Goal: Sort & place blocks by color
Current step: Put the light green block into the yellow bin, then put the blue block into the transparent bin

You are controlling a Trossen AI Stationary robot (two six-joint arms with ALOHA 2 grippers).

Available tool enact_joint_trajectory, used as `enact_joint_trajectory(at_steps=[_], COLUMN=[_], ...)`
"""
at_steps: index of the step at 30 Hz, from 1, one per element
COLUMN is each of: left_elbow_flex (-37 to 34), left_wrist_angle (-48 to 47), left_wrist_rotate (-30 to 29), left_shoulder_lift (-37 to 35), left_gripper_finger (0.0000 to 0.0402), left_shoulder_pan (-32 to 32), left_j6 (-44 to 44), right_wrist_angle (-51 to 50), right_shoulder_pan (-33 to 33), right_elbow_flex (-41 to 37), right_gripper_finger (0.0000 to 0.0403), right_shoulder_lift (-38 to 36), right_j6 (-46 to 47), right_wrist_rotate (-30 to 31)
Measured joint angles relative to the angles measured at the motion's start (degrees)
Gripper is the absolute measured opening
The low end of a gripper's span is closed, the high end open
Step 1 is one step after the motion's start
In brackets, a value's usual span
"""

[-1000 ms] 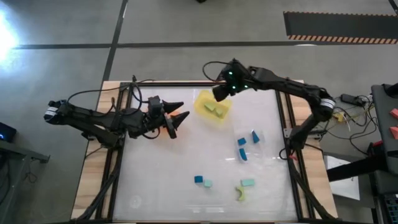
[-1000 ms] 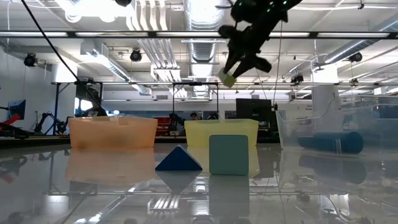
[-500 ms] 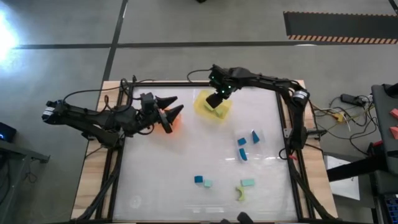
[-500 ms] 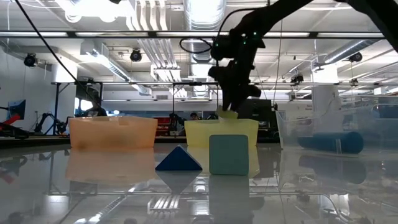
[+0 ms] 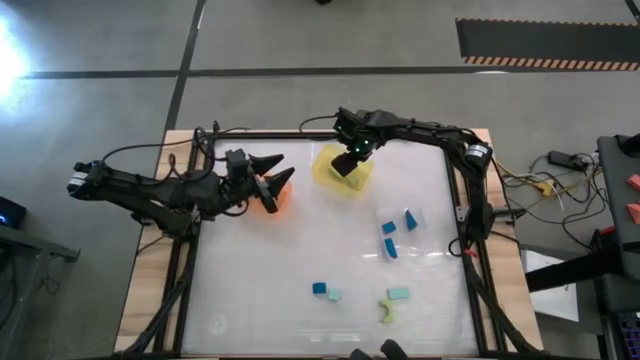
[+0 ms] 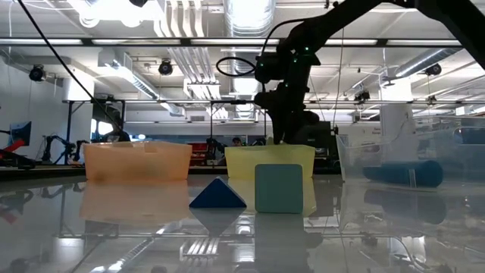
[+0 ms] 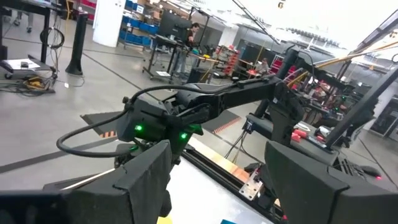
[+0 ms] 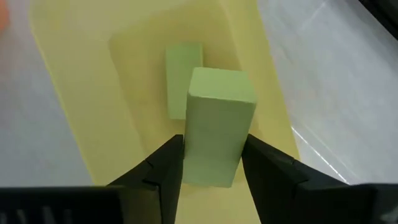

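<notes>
White tabletop (image 5: 300, 260) carried loose blocks (image 5: 326, 292) near its front edge and more in a clear tray (image 5: 400, 236). We saw the right gripper (image 8: 211, 163) down in the yellow bin (image 5: 345, 172), fingers around a yellow-green block (image 8: 214, 127), grip loosening. Left gripper (image 5: 280, 175) hung spread wide over the orange bin (image 5: 275, 197).

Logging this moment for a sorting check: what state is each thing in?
Right claw: inside the yellow tray, fingers beside a yellow-green block, grip unclear.
Second yellow-green block: lying in the yellow tray.
Left claw: open, empty, over the orange tray.
Clear tray: holds blue blocks.
Loose blocks: unsorted, on the table.
</notes>
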Motion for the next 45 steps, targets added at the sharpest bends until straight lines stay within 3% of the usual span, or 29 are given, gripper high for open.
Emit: enact_joint_trajectory(at_steps=[11, 23, 29, 37, 45], left_elbow_flex=[-0.2, -0.4, -0.2, -0.5, -0.6], left_wrist_angle=[0.0, -1.1, -9.5, -15.0, -21.7], left_wrist_rotate=[0.0, 1.2, 10.3, 28.8, 31.0], left_shoulder_lift=[0.0, 0.0, 0.0, -0.2, 0.9], left_gripper_finger=[0.0244, 0.0244, 0.0244, 0.0244, 0.0244], left_shoulder_pan=[0.0, -0.2, -0.2, -0.2, -0.2], left_j6=[0.0, -2.0, -10.1, -15.1, -12.3], right_wrist_angle=[-1.3, -17.0, -25.1, -27.8, -20.8], right_shoulder_pan=[0.0, 4.9, 12.3, 25.6, 38.1], right_elbow_flex=[0.9, 14.6, 20.1, 15.0, 6.2], right_gripper_finger=[0.0181, 0.0179, 0.0173, 0.0173, 0.0170], right_shoulder_lift=[-0.2, -0.5, -1.8, -10.7, -20.6], right_j6=[0.4, 1.8, 4.8, 16.9, 31.7], right_wrist_rotate=[0.0, -0.5, -0.5, 0.3, 10.6])
